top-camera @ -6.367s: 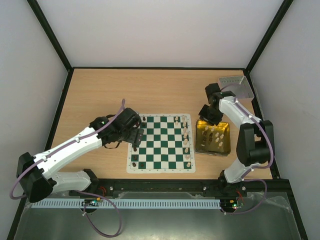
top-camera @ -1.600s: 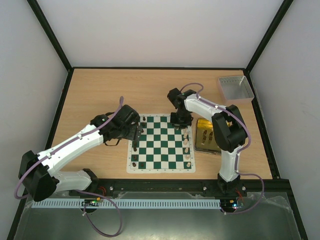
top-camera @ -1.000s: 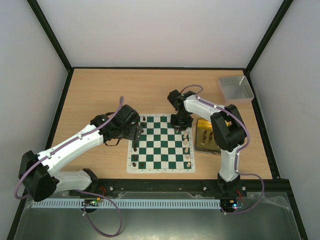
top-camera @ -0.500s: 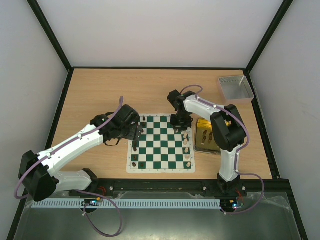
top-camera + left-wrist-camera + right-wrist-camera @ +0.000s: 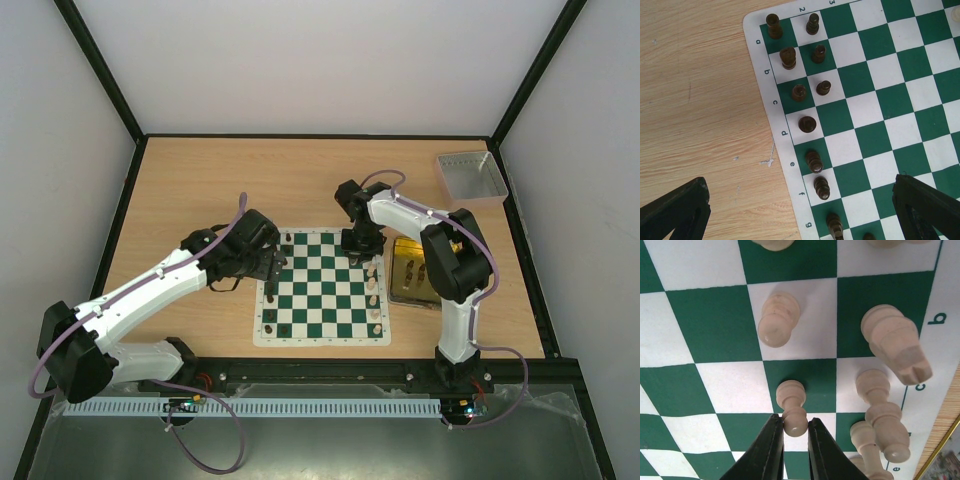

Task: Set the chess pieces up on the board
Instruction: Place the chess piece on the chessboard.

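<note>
Board edge reads a to g. Right fingers pinch a cream pawn near its right edge; left fingers spread wide over its left edge.

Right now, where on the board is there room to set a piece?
Bare: middle columns of the board, between the black pieces at left and the cream pieces at right. Crowded: both edges; the right gripper grips a cream pawn there.
</note>
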Tool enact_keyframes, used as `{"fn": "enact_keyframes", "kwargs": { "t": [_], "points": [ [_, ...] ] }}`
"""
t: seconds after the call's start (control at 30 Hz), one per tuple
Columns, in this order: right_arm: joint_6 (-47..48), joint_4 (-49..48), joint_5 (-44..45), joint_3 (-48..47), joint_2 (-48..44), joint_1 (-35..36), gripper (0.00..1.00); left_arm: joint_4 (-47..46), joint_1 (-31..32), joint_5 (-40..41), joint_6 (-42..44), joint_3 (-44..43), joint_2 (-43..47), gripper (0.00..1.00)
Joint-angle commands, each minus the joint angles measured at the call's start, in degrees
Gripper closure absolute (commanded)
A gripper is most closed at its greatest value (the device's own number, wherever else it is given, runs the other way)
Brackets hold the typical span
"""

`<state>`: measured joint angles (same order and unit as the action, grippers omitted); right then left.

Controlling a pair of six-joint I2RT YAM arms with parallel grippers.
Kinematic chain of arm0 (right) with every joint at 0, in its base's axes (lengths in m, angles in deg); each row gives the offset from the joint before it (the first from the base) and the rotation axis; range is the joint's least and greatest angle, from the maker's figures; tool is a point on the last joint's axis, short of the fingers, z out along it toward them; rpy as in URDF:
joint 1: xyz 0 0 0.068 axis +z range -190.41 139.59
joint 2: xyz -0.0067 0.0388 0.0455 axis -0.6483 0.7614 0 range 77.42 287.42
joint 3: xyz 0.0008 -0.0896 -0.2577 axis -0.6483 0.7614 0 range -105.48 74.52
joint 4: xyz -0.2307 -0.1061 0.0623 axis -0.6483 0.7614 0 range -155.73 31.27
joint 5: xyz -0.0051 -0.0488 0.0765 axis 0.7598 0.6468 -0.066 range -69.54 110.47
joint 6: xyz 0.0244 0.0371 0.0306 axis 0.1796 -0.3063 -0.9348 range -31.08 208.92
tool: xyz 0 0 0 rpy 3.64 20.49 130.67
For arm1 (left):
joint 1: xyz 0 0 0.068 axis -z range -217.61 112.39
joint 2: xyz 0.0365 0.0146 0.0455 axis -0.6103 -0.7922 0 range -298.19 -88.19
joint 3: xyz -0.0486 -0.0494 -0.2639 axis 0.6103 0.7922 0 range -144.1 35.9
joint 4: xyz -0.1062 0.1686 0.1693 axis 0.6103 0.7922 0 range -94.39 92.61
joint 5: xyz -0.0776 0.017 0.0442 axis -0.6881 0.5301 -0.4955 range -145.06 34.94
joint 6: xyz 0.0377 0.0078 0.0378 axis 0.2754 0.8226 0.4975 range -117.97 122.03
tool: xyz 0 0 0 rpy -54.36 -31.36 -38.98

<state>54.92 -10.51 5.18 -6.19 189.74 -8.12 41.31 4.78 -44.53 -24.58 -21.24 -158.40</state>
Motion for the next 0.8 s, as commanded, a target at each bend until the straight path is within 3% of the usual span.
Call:
{"fn": "enact_keyframes", "kwargs": {
  "t": [0.0, 0.77],
  "points": [
    [0.2, 1.3, 1.3, 0.2, -0.6, 0.3, 0.87, -0.2, -0.3, -0.2, -0.4, 0.8, 0.3, 0.01],
    [0.0, 2.1, 1.9, -0.4, -1.4, 0.3, 0.88, -0.8, -0.4, -0.8, -0.4, 1.1, -0.4, 0.01]
  ]
}}
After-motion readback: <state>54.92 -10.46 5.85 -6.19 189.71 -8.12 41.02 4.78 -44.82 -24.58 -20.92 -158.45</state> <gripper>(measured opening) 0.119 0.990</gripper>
